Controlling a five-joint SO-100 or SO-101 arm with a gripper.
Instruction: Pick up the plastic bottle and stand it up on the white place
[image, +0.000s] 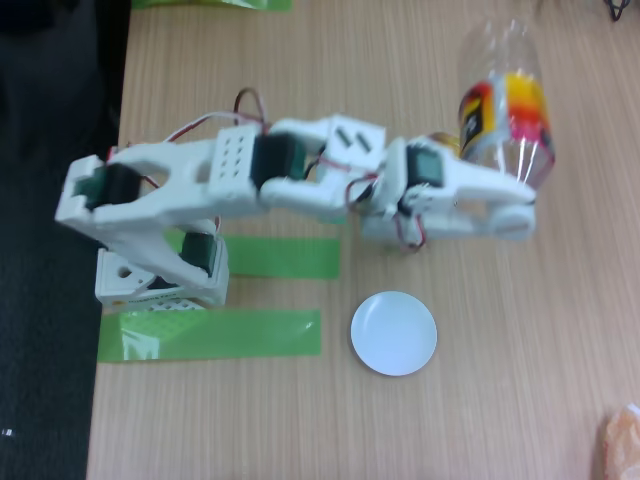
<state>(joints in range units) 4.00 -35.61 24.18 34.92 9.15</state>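
White arm reaching across a wooden table to a clear bottle at upper right.

In the fixed view, the white printed arm (230, 180) is stretching from its base at the left, beside two flat green tape strips (210, 335), toward the right. Below its forearm the white place (394, 333), a small smooth round plate, is lying flat on the pale wood-grain table (300, 430), bare and well apart from the bottle. The gripper (525, 200) is closed around the neck of the plastic bottle (505, 100), its fingers (490, 215) holding it below the red, yellow and black label band; the jaws are standing only as wide as the neck. The bottle is held up over the table's far right, its clear far end blurring toward the picture's upper edge.
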